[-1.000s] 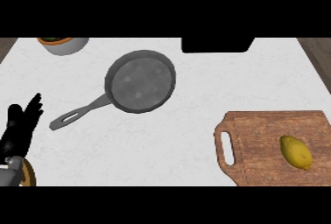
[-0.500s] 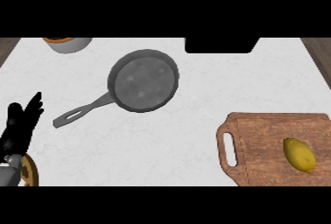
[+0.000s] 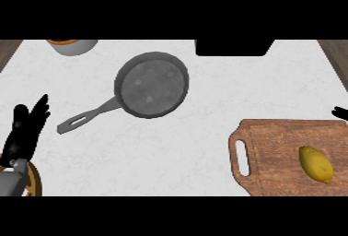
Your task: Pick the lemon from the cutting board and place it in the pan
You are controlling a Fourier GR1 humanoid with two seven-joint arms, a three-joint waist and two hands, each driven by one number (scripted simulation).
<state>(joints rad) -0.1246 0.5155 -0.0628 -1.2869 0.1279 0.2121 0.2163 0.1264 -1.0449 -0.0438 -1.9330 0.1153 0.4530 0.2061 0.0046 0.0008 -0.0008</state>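
With my left hand (image 3: 24, 132) resting open and my right hand (image 3: 339, 112) barely showing, state unreadable, a glancing approach could roll the lemon (image 3: 316, 164) off the cutting board (image 3: 272, 152).

Left hand (image 3: 24, 133): at the view's left edge, open, black fingers straight and pointing up, thumb set slightly apart, holding nothing, at rest. Left forearm (image 3: 8, 182): grey, entering from the lower left corner. Right hand (image 3: 340, 113): only a small black part shows at the right edge; pose not determinable.
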